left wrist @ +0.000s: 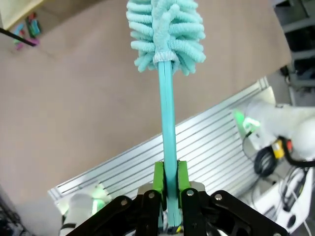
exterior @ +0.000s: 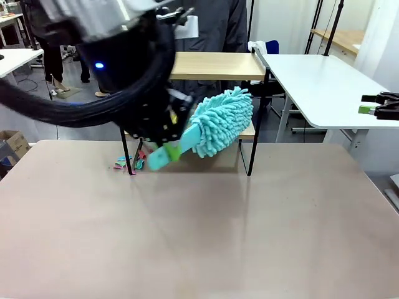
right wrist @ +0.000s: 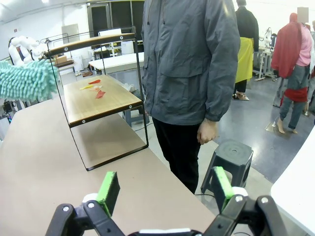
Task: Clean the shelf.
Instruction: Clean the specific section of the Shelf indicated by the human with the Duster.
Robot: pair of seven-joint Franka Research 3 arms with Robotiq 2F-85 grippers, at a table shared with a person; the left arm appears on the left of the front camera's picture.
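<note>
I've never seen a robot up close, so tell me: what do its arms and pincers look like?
The left arm has a pale casing, a thick black cable looping beside it and a small blue light. The left pincer and the right pincer are black linkages with two fingers, each tipped with a bright green pad.

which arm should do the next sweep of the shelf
Left. The left fingers are shut on the teal duster, whose head is close beside the shelf, where scraps lie on the lower board. The right fingers are open, empty and farther off.
</note>
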